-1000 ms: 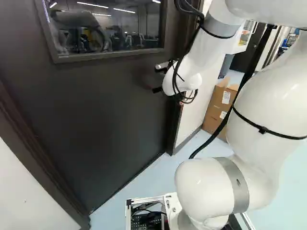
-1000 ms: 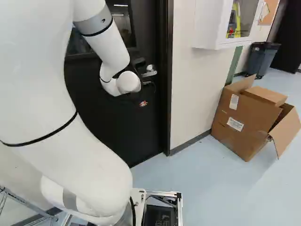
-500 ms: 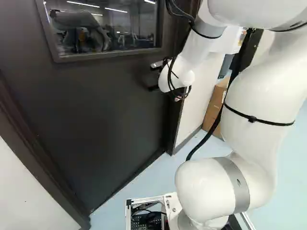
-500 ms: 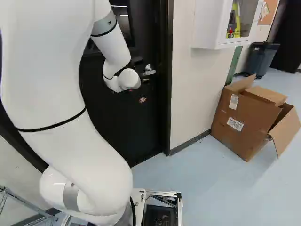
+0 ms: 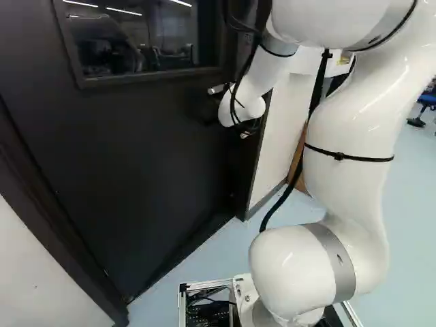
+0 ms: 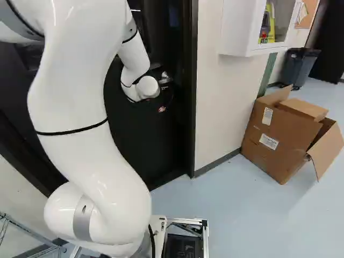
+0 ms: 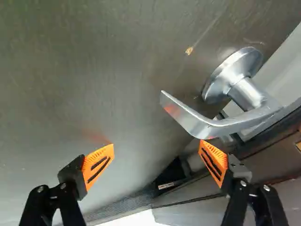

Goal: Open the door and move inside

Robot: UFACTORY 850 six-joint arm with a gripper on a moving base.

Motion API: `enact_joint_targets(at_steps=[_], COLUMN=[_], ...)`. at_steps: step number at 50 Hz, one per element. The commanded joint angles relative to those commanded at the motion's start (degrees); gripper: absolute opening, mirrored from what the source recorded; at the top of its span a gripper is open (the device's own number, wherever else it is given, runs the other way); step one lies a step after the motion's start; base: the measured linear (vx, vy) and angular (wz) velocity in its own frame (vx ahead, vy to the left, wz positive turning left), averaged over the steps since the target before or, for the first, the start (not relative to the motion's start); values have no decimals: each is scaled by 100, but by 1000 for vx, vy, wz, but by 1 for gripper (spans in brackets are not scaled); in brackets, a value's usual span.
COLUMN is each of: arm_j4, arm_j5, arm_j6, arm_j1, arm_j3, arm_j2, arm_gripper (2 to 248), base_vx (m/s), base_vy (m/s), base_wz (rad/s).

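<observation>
You see the dark door (image 5: 136, 157) across the left and middle, its window (image 5: 143, 41) at the upper left. Your white arm (image 5: 351, 129) rises on the right, its wrist (image 5: 238, 109) beside the silver handle (image 5: 216, 89), above centre. A cardboard box (image 5: 302, 182) shows partly behind the arm; a blue chair (image 5: 427, 100) stands at the right edge.

Bright light washes the pale floor (image 6: 247, 220) and glosses the white arm (image 5: 347, 191), the door (image 5: 136, 157) reads near black — thin light streaks crossing its window (image 5: 153, 41), upper left in the left base view — and in the wrist view the handle (image 7: 204, 128) glints above a burnt-out white patch (image 7: 134, 219) at the bottom edge.
</observation>
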Motion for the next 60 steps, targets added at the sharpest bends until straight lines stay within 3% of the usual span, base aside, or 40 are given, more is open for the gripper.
enact_joint_targets(at_steps=[17, 60], arm_j4=[0, 0], arm_j5=[0, 0], arm_j6=[0, 0], arm_j1=[143, 732], arm_j3=[-547, -1549], arm_j2=[-463, -1272], arm_gripper=[247, 247], base_vx=[0, 0], base_vy=[0, 0], base_wz=[0, 0])
